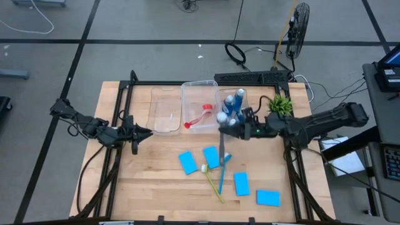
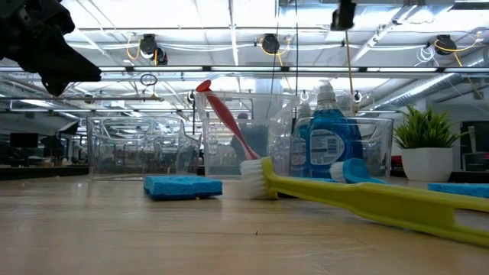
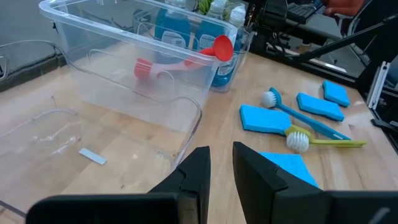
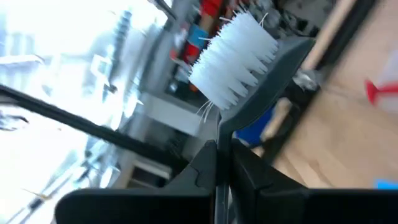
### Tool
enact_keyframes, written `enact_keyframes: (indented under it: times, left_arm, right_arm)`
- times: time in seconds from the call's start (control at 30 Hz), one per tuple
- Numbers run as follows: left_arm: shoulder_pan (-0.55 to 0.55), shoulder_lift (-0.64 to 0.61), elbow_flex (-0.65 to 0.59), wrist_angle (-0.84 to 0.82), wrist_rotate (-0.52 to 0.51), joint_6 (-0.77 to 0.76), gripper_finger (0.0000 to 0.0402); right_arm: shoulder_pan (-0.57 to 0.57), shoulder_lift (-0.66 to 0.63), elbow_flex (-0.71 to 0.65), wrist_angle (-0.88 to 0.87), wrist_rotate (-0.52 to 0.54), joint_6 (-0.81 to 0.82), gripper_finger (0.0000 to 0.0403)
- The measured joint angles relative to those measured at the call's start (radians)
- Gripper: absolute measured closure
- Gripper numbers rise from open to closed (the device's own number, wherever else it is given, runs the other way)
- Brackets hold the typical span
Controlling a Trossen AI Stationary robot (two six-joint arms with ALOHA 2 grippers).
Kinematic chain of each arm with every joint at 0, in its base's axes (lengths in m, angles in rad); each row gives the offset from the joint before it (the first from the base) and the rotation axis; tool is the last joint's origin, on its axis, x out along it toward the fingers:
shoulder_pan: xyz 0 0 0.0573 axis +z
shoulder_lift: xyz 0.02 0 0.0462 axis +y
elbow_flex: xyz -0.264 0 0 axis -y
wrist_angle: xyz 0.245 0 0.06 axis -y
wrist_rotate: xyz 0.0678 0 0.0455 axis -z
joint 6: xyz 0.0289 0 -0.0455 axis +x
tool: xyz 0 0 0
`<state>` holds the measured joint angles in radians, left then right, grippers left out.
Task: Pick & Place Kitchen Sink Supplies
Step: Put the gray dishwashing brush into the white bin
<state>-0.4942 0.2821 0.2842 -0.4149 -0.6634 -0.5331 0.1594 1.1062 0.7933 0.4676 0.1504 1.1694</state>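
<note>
From above, the right gripper [image 1: 224,122] is clamped on a grey long-handled brush [image 1: 221,145] by the middle bin [image 1: 199,94], which already holds the red brush [image 1: 199,115], while the left gripper [image 1: 145,132] waits slightly parted beside the empty bin [image 1: 164,106]. In the right wrist view the fingers pinch the thin stiff handle just below the white bristle head [image 4: 233,59]; it looks light and likely to swivel, so a hold nearer the head seems wise

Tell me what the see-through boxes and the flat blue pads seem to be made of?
The boxes look like clear glossy hard plastic: you see the red brush through the walls. The pads look like matte, porous foam sponge, judging by their rough pitted edges.
</note>
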Motion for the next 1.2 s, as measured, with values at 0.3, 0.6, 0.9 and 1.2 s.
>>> enact_keyframes:
  times: [0.3,0.6,0.9,1.2]
  left_arm:
    - [0.0,0.0,0.0,0.0,0.0,-0.002,0.033]
    - [0.0,0.0,0.0,0.0,-0.001,-0.026,0.033]
    - [0.0,0.0,0.0,0.001,-0.066,-0.062,0.033]
    - [0.0,0.0,0.0,0.001,-0.062,-0.115,0.033]
  right_arm:
    - [-0.174,0.063,0.0,0.114,-0.082,-0.086,0.0388]
    - [-0.365,0.107,0.003,0.228,-0.095,-0.325,0.0387]
    - [-0.477,0.297,0.155,0.187,-0.224,-0.423,0.0386]
    - [-0.567,0.426,0.371,-0.106,-0.376,-0.403,0.0385]
